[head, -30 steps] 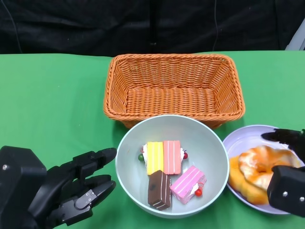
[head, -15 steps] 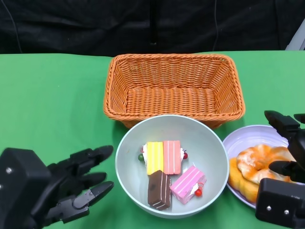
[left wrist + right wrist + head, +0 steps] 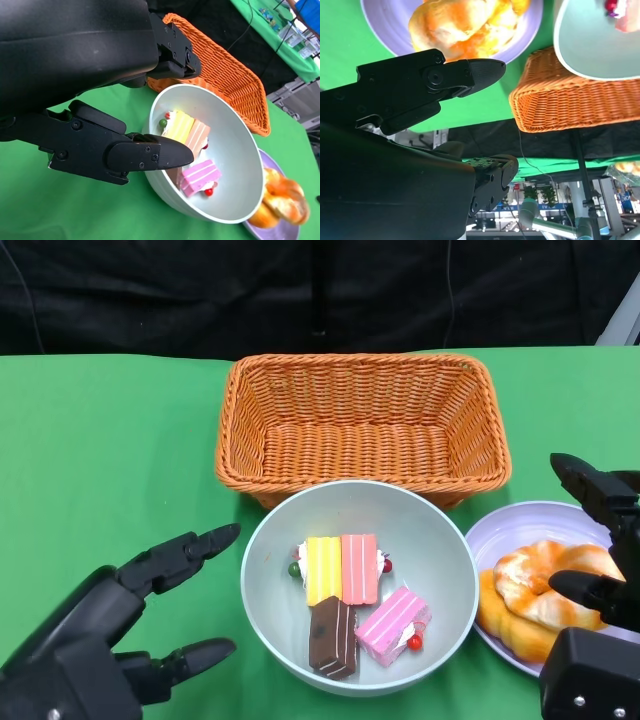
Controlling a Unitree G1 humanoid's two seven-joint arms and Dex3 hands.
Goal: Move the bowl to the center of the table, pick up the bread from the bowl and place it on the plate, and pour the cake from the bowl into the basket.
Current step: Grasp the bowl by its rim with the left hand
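1. Bowl (image 3: 360,585) sits mid-table, touching or just in front of the basket (image 3: 365,425); placement looks done, and it suits a short tip into the basket.
2. Bread (image 3: 540,595) lies on the purple plate (image 3: 505,530), just right of the bowl. That step reads as finished.
3. Cake pieces (image 3: 350,605) are in the bowl: yellow, salmon, brown and pink slices, lying loose on the bottom. Basket holds nothing visible, so the pour is what remains.
4. Left hand (image 3: 110,635) is beside the bowl's left rim, fingers spread wide, holding nothing. Left wrist view shows one fingertip (image 3: 165,155) close to the rim; contact cannot be told. Likely positioned to take the bowl by its left side.
5. Right hand (image 3: 600,580) is over the plate's right part, fingers apart above the bread, nothing gripped. Right wrist view shows a finger (image 3: 470,75) clear of the bread, with a gap between them. Reads as a hand that has nothing to do with the bread now.
6. Judgement: next move needs a firm rim grip and a tilt toward the basket.
7. Risk: the smooth bowl may slip, or cake may spill over the basket's near wall onto the green table (image 3: 110,460).
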